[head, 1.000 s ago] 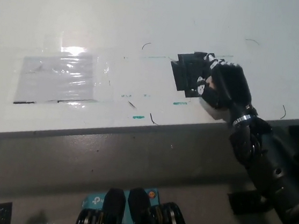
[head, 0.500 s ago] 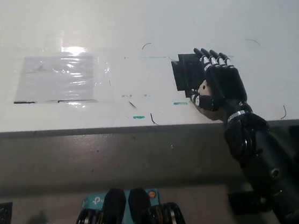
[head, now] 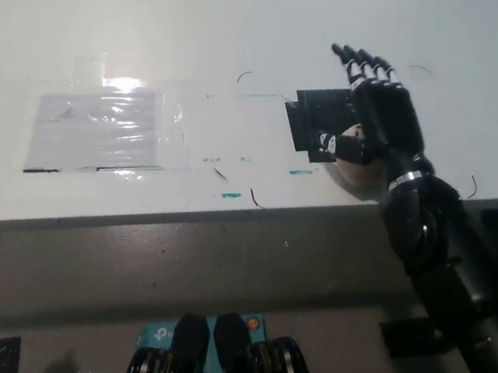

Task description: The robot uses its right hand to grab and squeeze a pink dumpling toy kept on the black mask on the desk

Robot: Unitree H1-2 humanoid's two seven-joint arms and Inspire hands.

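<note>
Head view, single frame. Right hand [head: 379,111] is stretched flat over the right part of the white desk [head: 249,24], palm down, fingers [head: 363,66] extended and slightly spread, pointing away from the robot toward the far side of the desk; it grips nothing. The black forearm [head: 443,263] runs from the lower right corner up across the desk's near edge to the wrist. Black mask [head: 315,122] lies flat on the desk just left of the hand, its right portion hidden under the palm and thumb. Pink dumpling toy [head: 357,170] shows only as a small pale, rounded patch at the heel of the hand, right by the wrist, resting on the desk at the mask's near right corner (most of it is covered by the hand, so its full shape cannot be made out). The toy sits below the palm rather than between the fingers; whether the palm actually presses on it cannot be told. Further left, well apart from the hand, a clear plastic sheet [head: 102,129] lies flat with a bright glare spot on its top edge. Small green marks [head: 230,195] and thin dark scribbles dot the desk between sheet and mask. Left hand not in frame.
</note>
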